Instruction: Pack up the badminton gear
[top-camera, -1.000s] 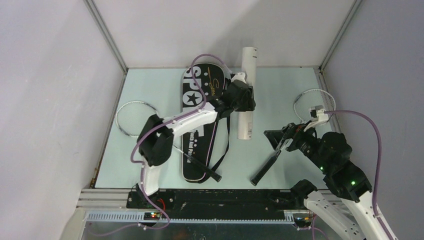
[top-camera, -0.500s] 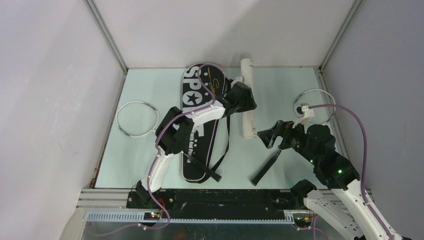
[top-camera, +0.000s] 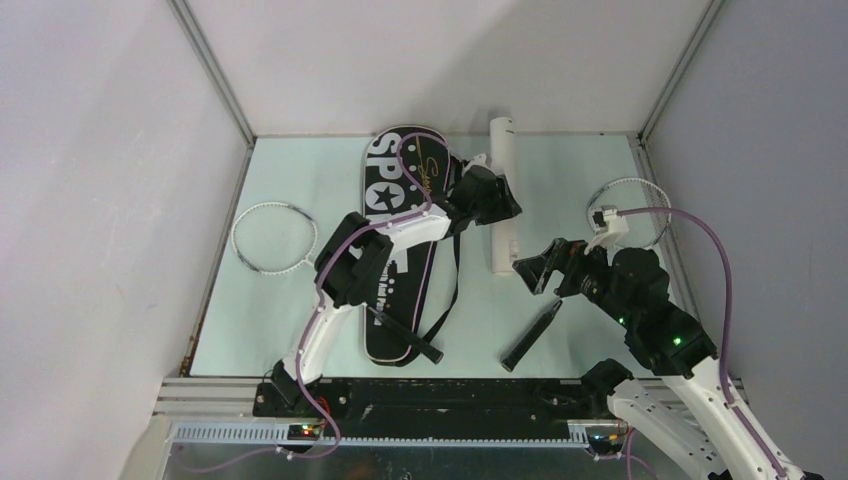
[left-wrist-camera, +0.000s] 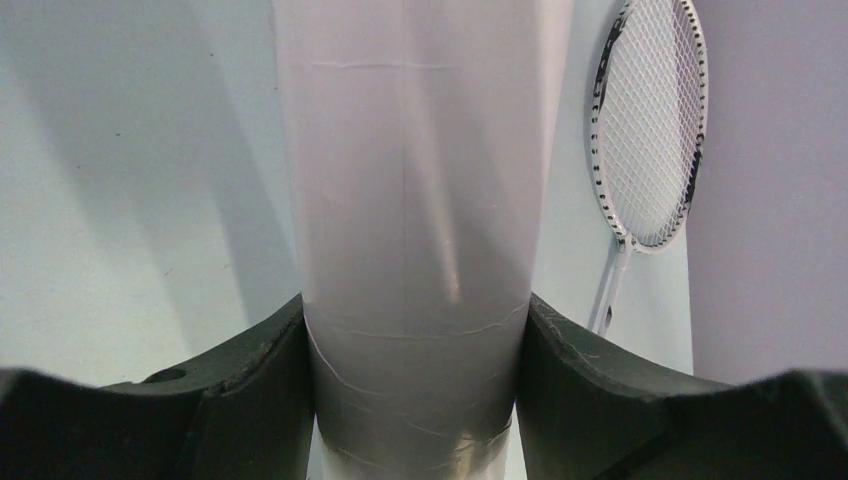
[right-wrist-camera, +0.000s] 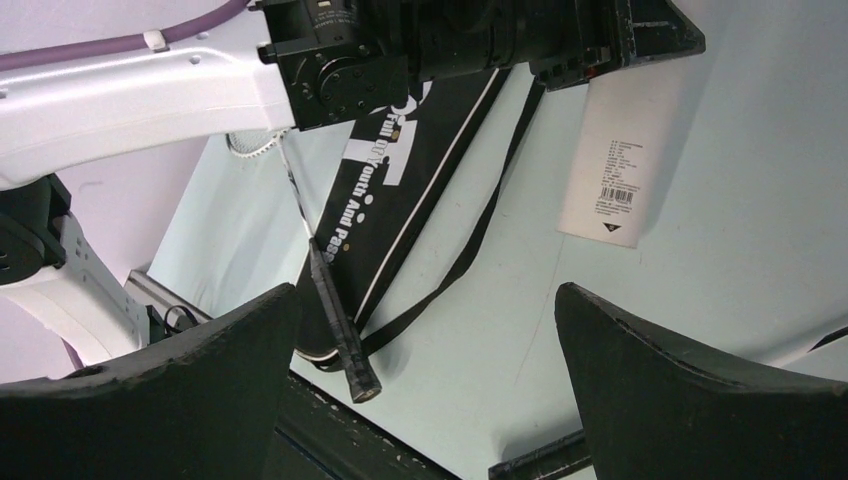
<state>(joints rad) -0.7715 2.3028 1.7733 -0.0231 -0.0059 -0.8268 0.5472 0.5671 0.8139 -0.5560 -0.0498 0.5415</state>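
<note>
Left fingers (left-wrist-camera: 255, 390) pinch the white tube (left-wrist-camera: 415, 200); right fingers (right-wrist-camera: 170, 390) hang spread by its near end. The black bag (top-camera: 381, 165) lies just left of the tube, 1 racket (left-wrist-camera: 650, 120) right.

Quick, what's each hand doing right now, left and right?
Left hand: closed on the white tube.
Right hand: open, holding nothing.
</note>
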